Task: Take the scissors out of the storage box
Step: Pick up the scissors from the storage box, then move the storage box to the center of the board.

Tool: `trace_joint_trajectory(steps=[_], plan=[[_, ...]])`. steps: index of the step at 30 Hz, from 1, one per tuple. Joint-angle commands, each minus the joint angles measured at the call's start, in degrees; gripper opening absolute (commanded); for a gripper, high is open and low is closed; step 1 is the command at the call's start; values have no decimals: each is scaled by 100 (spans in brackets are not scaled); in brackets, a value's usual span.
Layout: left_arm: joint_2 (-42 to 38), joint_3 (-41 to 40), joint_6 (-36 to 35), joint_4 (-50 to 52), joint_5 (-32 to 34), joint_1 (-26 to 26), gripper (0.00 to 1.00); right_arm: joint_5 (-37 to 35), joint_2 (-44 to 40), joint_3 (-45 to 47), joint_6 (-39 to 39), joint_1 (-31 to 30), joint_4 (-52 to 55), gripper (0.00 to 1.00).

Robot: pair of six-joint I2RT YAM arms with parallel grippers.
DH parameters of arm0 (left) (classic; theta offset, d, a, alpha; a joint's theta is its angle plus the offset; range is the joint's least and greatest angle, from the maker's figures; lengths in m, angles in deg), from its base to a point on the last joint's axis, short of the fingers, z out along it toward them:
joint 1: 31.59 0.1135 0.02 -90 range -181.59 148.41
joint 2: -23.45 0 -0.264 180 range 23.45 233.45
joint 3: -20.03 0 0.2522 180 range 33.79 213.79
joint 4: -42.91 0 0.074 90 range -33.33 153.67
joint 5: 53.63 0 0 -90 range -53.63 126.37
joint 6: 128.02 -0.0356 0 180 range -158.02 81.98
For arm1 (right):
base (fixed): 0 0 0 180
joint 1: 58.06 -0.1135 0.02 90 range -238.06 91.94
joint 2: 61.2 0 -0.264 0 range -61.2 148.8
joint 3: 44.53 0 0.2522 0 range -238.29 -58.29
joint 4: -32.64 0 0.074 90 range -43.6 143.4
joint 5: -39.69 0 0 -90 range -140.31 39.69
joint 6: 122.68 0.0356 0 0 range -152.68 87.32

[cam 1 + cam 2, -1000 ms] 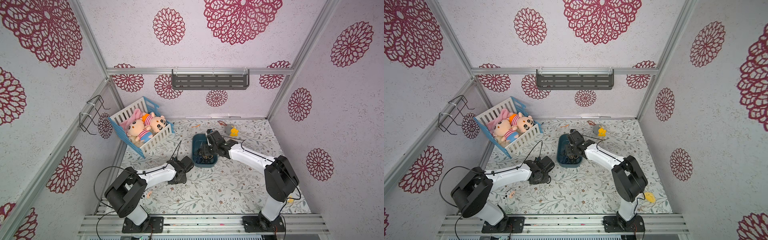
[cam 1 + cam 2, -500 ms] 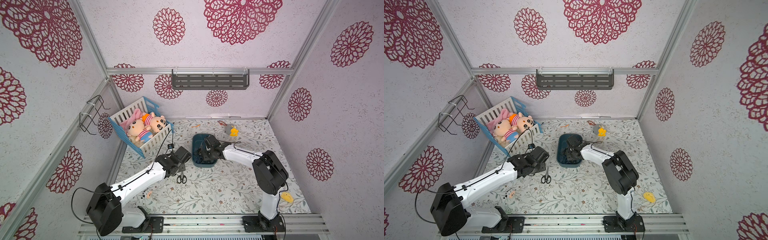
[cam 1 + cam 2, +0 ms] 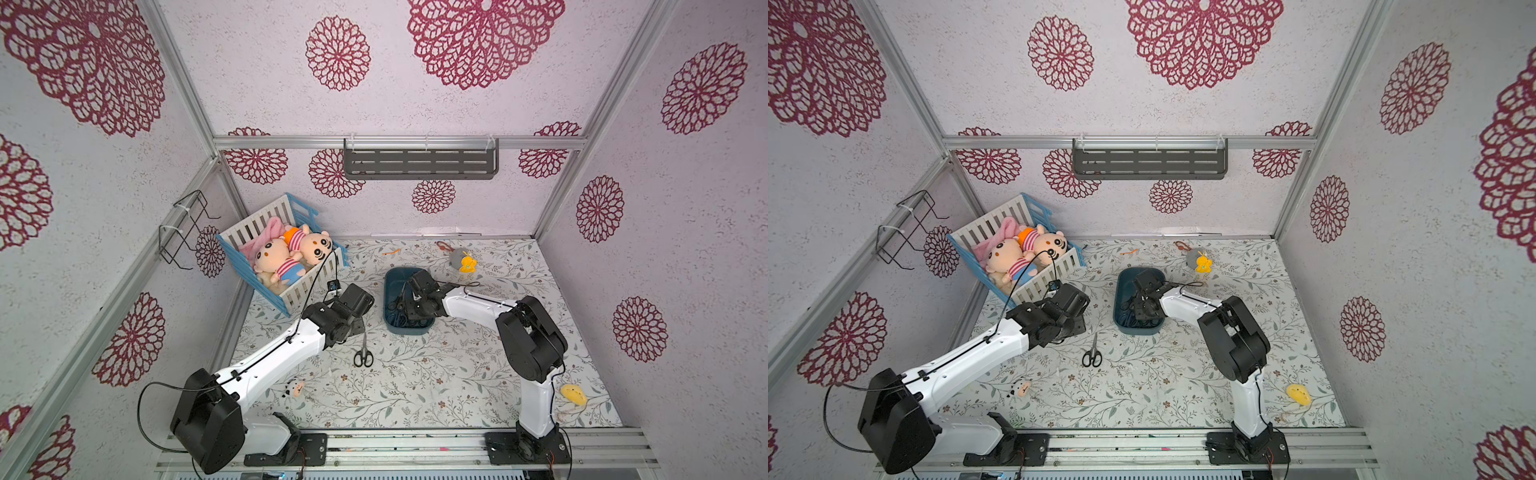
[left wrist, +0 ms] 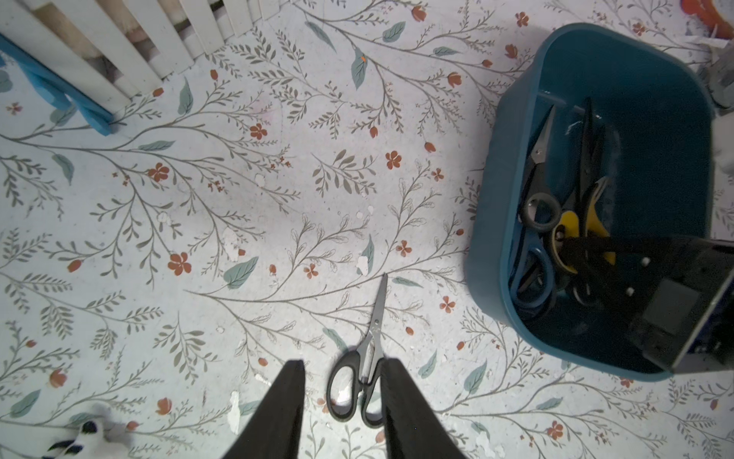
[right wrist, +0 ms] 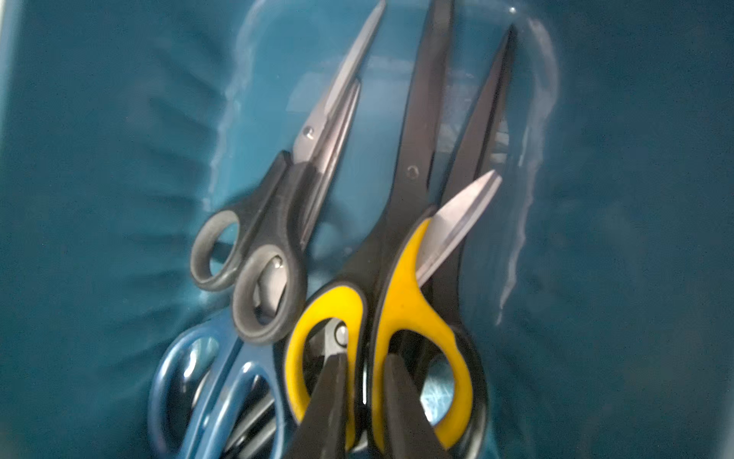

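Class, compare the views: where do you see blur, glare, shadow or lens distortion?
Right wrist view: soft throughout, pale glare streaks on the box floor beside the yellow-handled scissors. Left wrist view: crisp on the black-handled scissors lying on the table; the box's inside is dim. Both top views: even light, faint shadows, frame posts splay outward, a wide-angle effect.
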Motion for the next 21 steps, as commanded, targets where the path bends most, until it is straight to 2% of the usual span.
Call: trace_joint_trajectory(steps=[1,4,8,15,17,21], plan=[[441,372,-381,-581,-221,138,32,-215,-313,-344,-31,28,-3,13],[1214,1041,-650,-876,-533,184,35,-231,-606,-563,-10,31,63,12],[2258,2037,-768,-796,-819,209,38,-200,-1074,-683,64,22,130,11],[3211,2525,-718,-991,-1079,352,39,-289,-1570,-529,47,22,325,11],[3453,2586,-774,-1065,-1187,390,37,-261,-1656,-492,43,18,345,11],[3846,2787,-853,-1125,-1376,447,25,-128,-1800,-478,30,13,434,12]])
